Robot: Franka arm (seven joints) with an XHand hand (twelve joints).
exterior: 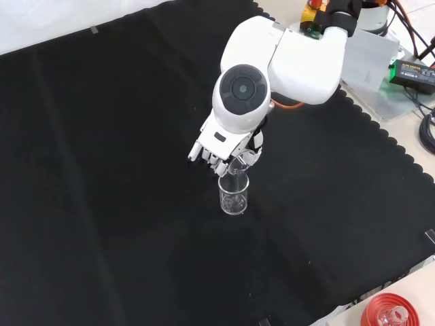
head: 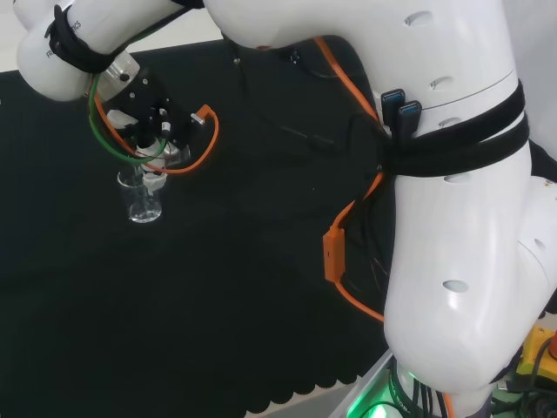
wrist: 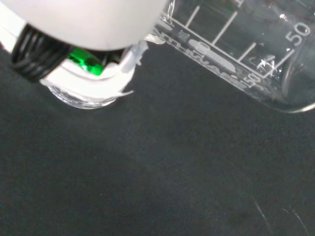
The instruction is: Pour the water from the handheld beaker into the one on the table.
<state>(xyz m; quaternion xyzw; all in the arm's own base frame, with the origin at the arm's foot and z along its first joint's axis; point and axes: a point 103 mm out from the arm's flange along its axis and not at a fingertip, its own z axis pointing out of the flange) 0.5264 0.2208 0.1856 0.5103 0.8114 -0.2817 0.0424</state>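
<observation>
Plainly mid-pour, or close to it. Robot hand (exterior: 216, 146) curled round a small clear beaker (wrist: 236, 54), held tipped right above the second beaker (exterior: 234, 196) standing upright on the black cloth of the desk (exterior: 102, 204). In the front view, held glass just over the standing one's rim, apparently touching or nearly so; cannot tell which. In the head view, standing beaker (head: 142, 198) directly below the robot hand (head: 157, 122), near the left side of the cloth.

As to progress: lifting and carrying over done, tilting under way. No stream visible, and no water level readable in either glass, so impossible to say how much has gone across. Left to do, by judgement: finish emptying, bring the held beaker back upright, perhaps set it down.

As to direction: in the wrist view, held beaker lying well over, long axis far off vertical and nearer level, printed scale lines running slantwise along its wall. Mouth likely aimed down toward the standing beaker, though hidden behind the robot hand. Standing beaker's long axis vertical, mouth up.
</observation>
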